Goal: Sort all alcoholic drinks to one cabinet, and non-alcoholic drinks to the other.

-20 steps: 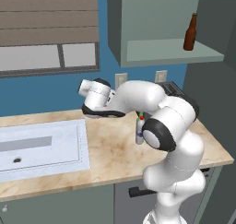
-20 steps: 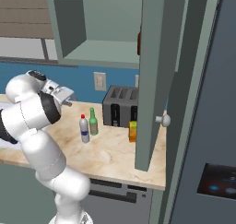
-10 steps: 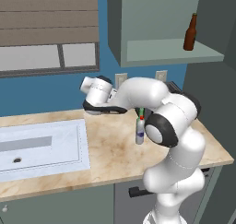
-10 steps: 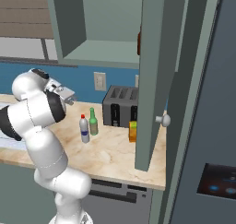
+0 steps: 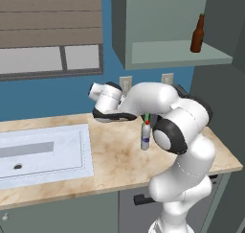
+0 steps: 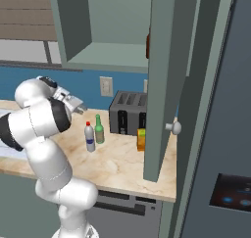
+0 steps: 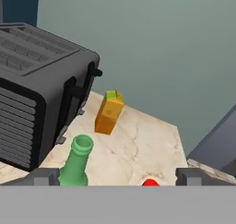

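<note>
Swinging right and lower, our gripper (image 6: 78, 105), spread and empty, leaves three drinks on the counter (image 5: 115, 155): green bottle (image 7: 76, 165), white bottle (image 6: 89, 137), orange carton (image 7: 109, 112); brown bottle (image 5: 197, 33) is shelved.

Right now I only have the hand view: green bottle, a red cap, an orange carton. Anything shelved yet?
Observer: Yes. A brown bottle stands on the shelf of the open upper cabinet.
Operator: What's under the red cap?
Observer: A white bottle with a blue label, on the counter, just left of the green bottle.
Operator: Is the gripper holding anything?
Observer: No. The gripper hangs above and left of both, open.
</note>
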